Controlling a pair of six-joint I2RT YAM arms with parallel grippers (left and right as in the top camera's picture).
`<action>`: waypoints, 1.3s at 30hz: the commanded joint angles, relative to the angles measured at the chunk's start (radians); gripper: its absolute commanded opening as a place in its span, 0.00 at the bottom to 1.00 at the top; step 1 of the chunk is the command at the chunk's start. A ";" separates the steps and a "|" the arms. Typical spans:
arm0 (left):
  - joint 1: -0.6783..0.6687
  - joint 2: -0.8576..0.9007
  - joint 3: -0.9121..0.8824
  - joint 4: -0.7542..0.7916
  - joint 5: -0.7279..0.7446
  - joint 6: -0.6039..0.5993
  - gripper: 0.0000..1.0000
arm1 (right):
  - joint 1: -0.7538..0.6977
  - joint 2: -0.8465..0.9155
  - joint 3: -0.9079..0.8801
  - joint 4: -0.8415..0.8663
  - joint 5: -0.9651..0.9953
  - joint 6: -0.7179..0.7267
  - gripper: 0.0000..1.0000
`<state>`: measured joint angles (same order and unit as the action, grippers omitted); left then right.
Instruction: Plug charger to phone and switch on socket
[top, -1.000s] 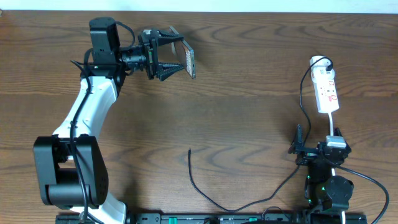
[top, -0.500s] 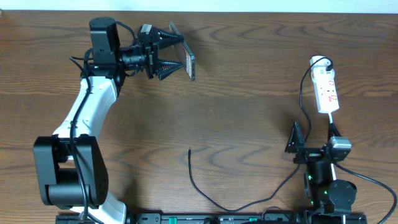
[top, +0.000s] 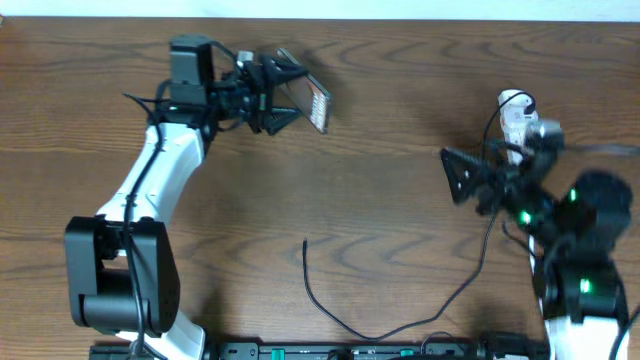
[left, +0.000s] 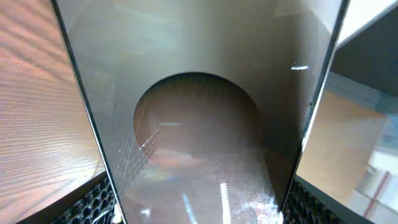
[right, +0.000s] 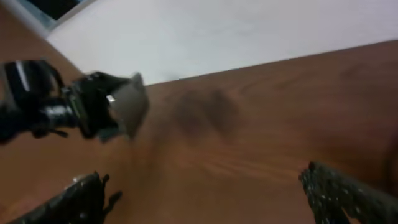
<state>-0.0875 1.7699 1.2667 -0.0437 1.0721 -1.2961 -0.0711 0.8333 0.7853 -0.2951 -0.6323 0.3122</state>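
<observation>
The left tool (top: 292, 97) is clamping the phone (top: 318, 97) edgewise, tilted above the bench's (top: 400, 80) far side, likely risking a slip, while the right tool (top: 453, 175), spread wide and empty, is hovering well above the bench, with the charger (top: 306, 262) lying toward the far right.

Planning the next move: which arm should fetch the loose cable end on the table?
Probably right: the right tool is open and empty, while the left tool grips the phone. The cable end lies loose.
</observation>
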 joint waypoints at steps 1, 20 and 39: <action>-0.047 -0.026 0.013 -0.085 -0.140 0.047 0.07 | -0.003 0.200 0.104 -0.011 -0.219 0.008 0.99; -0.142 -0.026 0.013 -0.136 -0.228 0.046 0.07 | 0.259 0.497 0.119 0.186 -0.211 0.020 0.99; -0.312 -0.026 0.013 -0.135 -0.228 -0.110 0.07 | 0.429 0.517 0.116 0.104 0.275 0.032 0.94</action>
<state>-0.3798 1.7691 1.2667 -0.1841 0.8314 -1.3350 0.3470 1.3350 0.8875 -0.1963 -0.4110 0.3370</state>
